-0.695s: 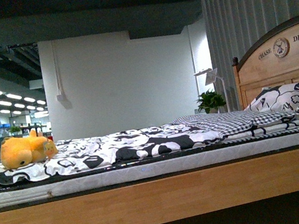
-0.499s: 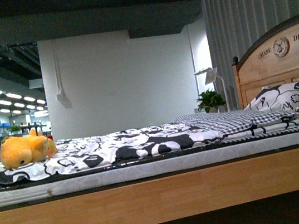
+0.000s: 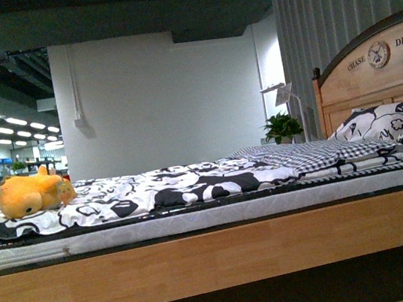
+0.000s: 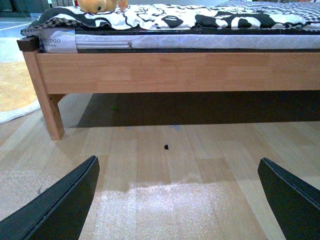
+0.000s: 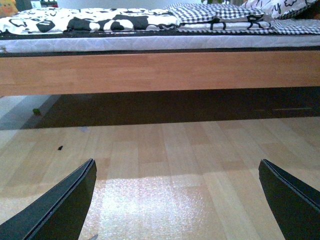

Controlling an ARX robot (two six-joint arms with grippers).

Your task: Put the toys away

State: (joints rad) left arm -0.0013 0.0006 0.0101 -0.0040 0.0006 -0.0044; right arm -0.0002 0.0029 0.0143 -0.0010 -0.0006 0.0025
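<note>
Bedroom set-up, open office with ceiling lights behind at far left. Wooden bed (image 3: 203,261) fills the front view, seen side-on from low down. Plush toy (image 3: 32,194), orange-yellow, lies on the black-and-white quilt (image 3: 162,191) at the bed's left end, near the foot corner. Nothing is touching it. Can't tell if it's on its side or belly. Mid-bed the quilt is rumpled. Further right is a folded checked blanket (image 3: 316,155), then a patterned pillow (image 3: 387,123) against the headboard (image 3: 371,68) at the right end. Grey curtain (image 3: 333,17) behind.

Left gripper (image 4: 178,159): fingers spread wide, empty, low over the wood floor (image 4: 150,150), facing the bed's side rail near its corner leg. Plush toy (image 4: 97,5) just shows on that corner. Right gripper (image 5: 176,161): also wide, empty, facing the rail further toward the headboard.

Handling, as a guess: the toy looks light, soft, squashy, not fragile, with fabric that's easy to grip. It will compress, so the jaws need to close well in. Best hold is across the plump body, not the stubby limbs. Left arm is nearer. Risk of pinching the quilt along with it.
</note>
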